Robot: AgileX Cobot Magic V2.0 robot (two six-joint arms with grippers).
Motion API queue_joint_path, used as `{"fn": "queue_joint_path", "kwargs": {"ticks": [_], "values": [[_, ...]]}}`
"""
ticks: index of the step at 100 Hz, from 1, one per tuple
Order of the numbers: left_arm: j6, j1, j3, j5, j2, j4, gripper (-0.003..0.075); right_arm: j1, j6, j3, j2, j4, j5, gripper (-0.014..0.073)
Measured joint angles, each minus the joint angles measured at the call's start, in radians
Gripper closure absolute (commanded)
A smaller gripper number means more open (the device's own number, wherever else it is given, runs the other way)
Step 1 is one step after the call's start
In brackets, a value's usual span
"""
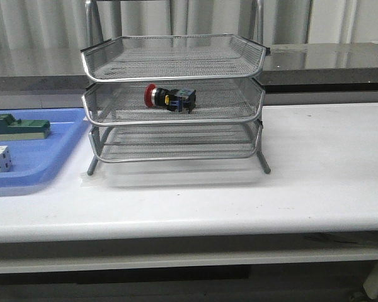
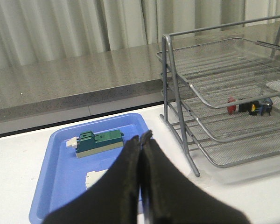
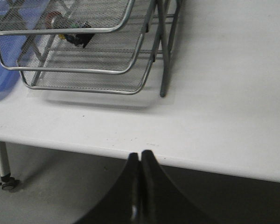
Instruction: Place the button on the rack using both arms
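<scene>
on white table [image 1: 315, 189], button [image 1: 170, 99] in rack's [image 1: 173, 69] middle tier, well apart from closed left gripper [image 2: 141, 138].

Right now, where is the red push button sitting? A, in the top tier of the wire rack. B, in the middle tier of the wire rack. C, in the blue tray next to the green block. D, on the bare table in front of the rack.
B: the button lies on its side on the mesh of the middle tier of the rack, with empty tiers above and below it.

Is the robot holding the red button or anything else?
No. Both tools, left and right, are shut and empty. The button lies on the rack's middle tier.
</scene>
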Motion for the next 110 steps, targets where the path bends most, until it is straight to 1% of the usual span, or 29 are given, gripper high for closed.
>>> {"fn": "queue_joint_path", "kwargs": {"ticks": [17, 36, 94, 110], "values": [[0.0, 0.0, 0.0, 0.0, 0.0, 0.0, 0.0741, -0.049, 0.0, 0.013, -0.161, -0.036, 0.063, 0.0661], [0.0, 0.0, 0.0, 0.0, 0.0, 0.0, 0.0741, -0.06, 0.0, 0.013, -0.25, -0.044, 0.107, 0.0664], [0.0, 0.0, 0.0, 0.0, 0.0, 0.0, 0.0741, -0.06, 0.0, 0.014, -0.259, -0.05, 0.119, 0.0664], [0.0, 0.0, 0.0, 0.0, 0.0, 0.0, 0.0741, -0.06, 0.0, 0.032, -0.261, -0.087, 0.101, 0.0664]]}}
